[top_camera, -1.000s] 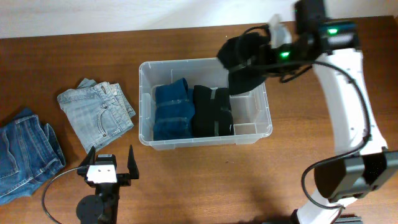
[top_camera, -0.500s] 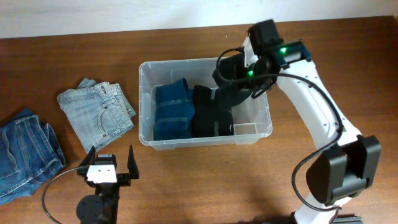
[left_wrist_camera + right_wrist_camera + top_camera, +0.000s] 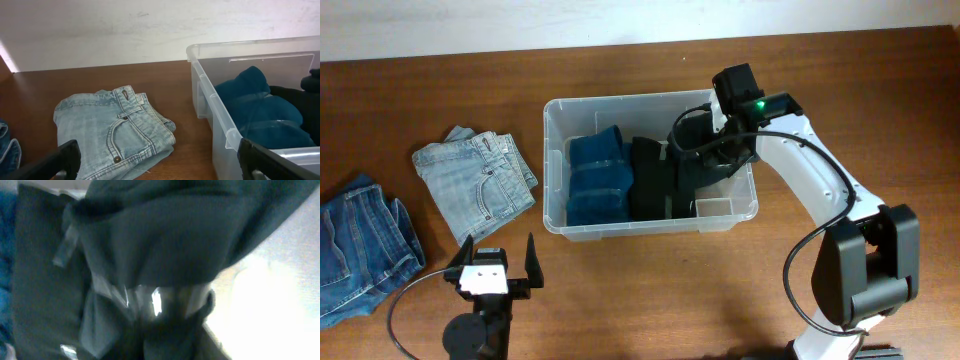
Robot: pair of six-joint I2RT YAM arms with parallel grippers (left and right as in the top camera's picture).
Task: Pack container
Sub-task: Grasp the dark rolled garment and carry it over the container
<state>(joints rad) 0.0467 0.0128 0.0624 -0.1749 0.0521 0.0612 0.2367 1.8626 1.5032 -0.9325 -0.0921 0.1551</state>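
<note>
Our right gripper [image 3: 700,142] is letting go of the black garment [image 3: 706,172], which we judge limp, light and best pinched where bunched, inside the container [image 3: 620,100]; left gripper [image 3: 500,248] spread.

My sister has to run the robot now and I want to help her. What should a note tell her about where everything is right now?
Left gripper: open, empty, in front of the light jeans.
Right gripper: opening around a dark garment, in the right part of the container.
Done: a blue bundle and a black bundle lie side by side in the container.
Left: release the dark garment, then probably pack the light jeans and the darker jeans lying left of the container.
</note>
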